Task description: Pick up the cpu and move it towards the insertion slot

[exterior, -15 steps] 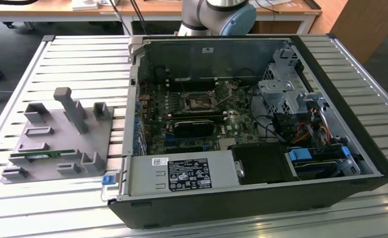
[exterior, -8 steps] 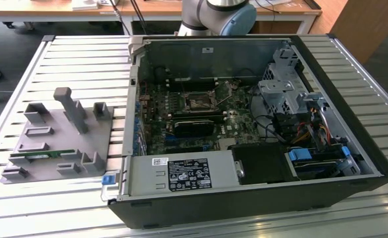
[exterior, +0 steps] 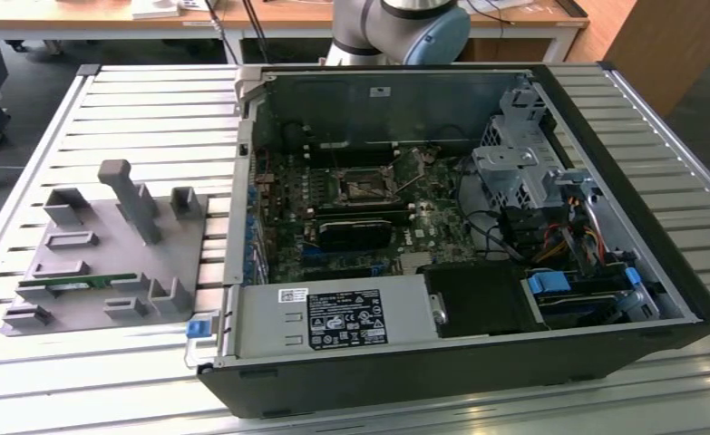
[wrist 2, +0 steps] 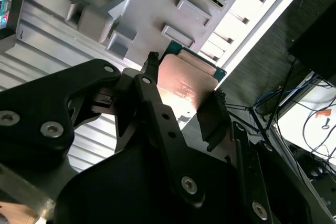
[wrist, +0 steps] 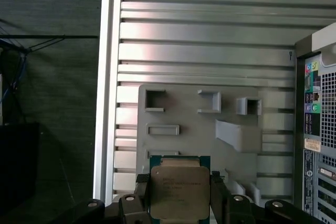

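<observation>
1 cpu (wrist: 179,192), 1 slot (exterior: 364,188), 2 fingers (wrist 2: 210,121)

In the exterior view the insertion slot (exterior: 361,188) lay open from above; a black block (exterior: 355,233) crowded its 6 o'clock, a drive cage (exterior: 518,168) and cables (exterior: 496,227) its 3 o'clock. Beyond the hand (wrist: 180,192) gripping the cpu (wrist: 178,182), the raised blocks (wrist: 239,135) of the tray (wrist: 184,109) stood apart.

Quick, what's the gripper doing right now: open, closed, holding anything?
Gripper: closed on the cpu, with a finger against each of two opposite edges.
</observation>
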Robot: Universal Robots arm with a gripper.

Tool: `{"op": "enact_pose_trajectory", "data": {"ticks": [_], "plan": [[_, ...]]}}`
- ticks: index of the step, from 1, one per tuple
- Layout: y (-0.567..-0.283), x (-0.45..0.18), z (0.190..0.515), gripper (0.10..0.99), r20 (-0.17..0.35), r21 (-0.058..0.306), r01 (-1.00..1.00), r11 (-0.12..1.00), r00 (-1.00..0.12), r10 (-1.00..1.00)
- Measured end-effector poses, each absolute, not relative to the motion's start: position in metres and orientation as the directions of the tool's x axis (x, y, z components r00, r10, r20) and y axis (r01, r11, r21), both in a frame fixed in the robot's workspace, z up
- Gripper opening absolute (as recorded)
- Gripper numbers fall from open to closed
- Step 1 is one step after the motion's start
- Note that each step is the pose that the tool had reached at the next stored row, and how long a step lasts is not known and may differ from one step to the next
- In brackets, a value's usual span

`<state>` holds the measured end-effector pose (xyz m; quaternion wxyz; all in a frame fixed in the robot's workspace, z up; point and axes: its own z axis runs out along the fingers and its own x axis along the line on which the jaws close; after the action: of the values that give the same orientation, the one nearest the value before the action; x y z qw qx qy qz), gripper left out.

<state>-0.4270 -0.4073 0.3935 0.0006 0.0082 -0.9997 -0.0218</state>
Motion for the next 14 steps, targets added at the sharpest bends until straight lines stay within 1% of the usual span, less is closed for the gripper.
{"op": "enact_pose_trajectory", "data": {"ticks": [14], "plan": [[-0.406,-0.398,0.394,0.541,0.001,0.044,-0.016,0.999,-1.0,-0.016]]}}
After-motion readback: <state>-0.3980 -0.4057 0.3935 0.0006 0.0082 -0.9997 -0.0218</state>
